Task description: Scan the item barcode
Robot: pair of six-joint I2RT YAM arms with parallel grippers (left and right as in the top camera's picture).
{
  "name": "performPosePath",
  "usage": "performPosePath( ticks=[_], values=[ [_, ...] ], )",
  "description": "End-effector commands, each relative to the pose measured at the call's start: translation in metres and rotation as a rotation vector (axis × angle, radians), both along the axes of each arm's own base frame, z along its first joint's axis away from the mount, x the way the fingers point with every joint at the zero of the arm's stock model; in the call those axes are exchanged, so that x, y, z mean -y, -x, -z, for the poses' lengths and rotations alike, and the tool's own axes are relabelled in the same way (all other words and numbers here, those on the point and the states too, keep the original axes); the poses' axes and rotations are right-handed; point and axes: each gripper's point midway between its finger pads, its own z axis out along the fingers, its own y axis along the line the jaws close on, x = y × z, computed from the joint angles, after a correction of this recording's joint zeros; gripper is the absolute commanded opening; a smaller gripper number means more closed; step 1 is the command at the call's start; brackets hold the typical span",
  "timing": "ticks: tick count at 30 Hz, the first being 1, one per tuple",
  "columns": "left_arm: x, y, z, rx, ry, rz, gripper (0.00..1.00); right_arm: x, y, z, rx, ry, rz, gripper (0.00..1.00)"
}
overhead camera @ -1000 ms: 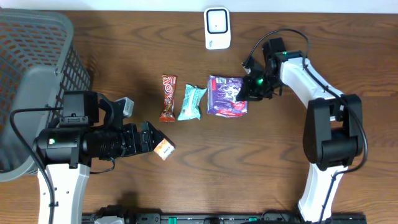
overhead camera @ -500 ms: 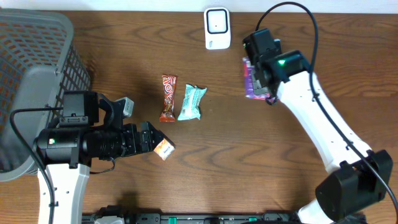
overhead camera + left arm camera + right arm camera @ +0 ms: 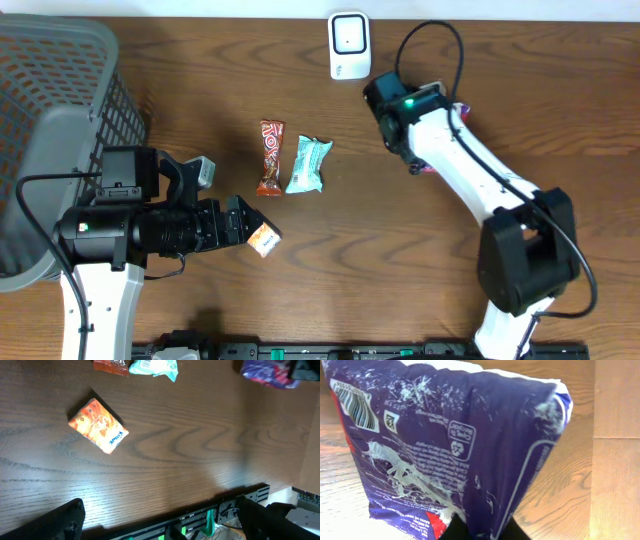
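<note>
A purple package of sanitary liners fills the right wrist view, and my right gripper (image 3: 482, 529) is shut on its lower edge. Its barcode (image 3: 357, 405) shows at the upper left of that view. From overhead the right wrist (image 3: 398, 108) hides most of the package; only a purple sliver (image 3: 462, 108) peeks out beside the arm. The white scanner (image 3: 349, 45) stands at the back edge, just up and left of that wrist. My left gripper (image 3: 160, 527) hangs open over the front of the table, holding nothing, with a small orange box (image 3: 98, 426) lying ahead of it.
A red-brown candy bar (image 3: 270, 157) and a teal packet (image 3: 309, 165) lie side by side mid-table. A grey mesh basket (image 3: 60, 120) takes up the far left. The orange box (image 3: 264, 240) sits by the left fingertips. The table's front rail (image 3: 200, 515) runs close below the left gripper.
The right arm has lifted the purple package from beside the teal packet and swung it up and to the right. The left arm has not moved.
</note>
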Motion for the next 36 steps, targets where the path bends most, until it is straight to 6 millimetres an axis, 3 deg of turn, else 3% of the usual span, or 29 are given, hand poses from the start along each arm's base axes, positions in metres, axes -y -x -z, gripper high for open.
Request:
performPosePath(
  ticks=[1, 7, 9, 11, 12, 17, 20, 24, 27, 31, 36],
  values=[
    [-0.001, 0.001, 0.002, 0.001, -0.011, 0.009, 0.98, -0.016, 0.004, 0.011, -0.013, 0.015, -0.026, 0.16],
    [-0.001, 0.001, 0.002, 0.001, -0.011, 0.009, 0.98, -0.062, 0.014, 0.019, -0.034, -0.051, -0.122, 0.41],
    [-0.001, 0.001, 0.002, 0.001, -0.011, 0.009, 0.98, -0.078, 0.016, 0.019, -0.026, -0.071, -0.156, 0.59],
    [-0.001, 0.001, 0.002, 0.001, -0.011, 0.009, 0.98, -0.091, 0.017, 0.016, -0.014, -0.083, -0.183, 0.86],
    [-0.001, 0.001, 0.002, 0.001, -0.011, 0.009, 0.98, -0.097, 0.016, 0.014, -0.006, -0.089, -0.194, 0.93],
    [-0.001, 0.001, 0.002, 0.001, -0.011, 0.009, 0.98, -0.124, 0.010, -0.005, -0.002, -0.218, -0.211, 0.96],
    [-0.001, 0.001, 0.002, 0.001, -0.011, 0.009, 0.98, -0.133, 0.000, -0.031, 0.003, -0.336, -0.197, 0.99],
    [-0.001, 0.001, 0.002, 0.001, -0.011, 0.009, 0.98, -0.134, -0.017, -0.069, -0.027, -0.522, -0.235, 0.99],
    [-0.001, 0.001, 0.002, 0.001, -0.011, 0.009, 0.98, -0.119, -0.027, -0.084, -0.073, -0.655, -0.274, 0.99],
    [-0.001, 0.001, 0.002, 0.001, -0.011, 0.009, 0.98, -0.087, -0.031, -0.074, -0.153, -0.812, -0.237, 0.99],
    [-0.001, 0.001, 0.002, 0.001, -0.011, 0.009, 0.98, -0.078, -0.021, -0.046, -0.273, -1.097, -0.321, 0.99]
  ],
)
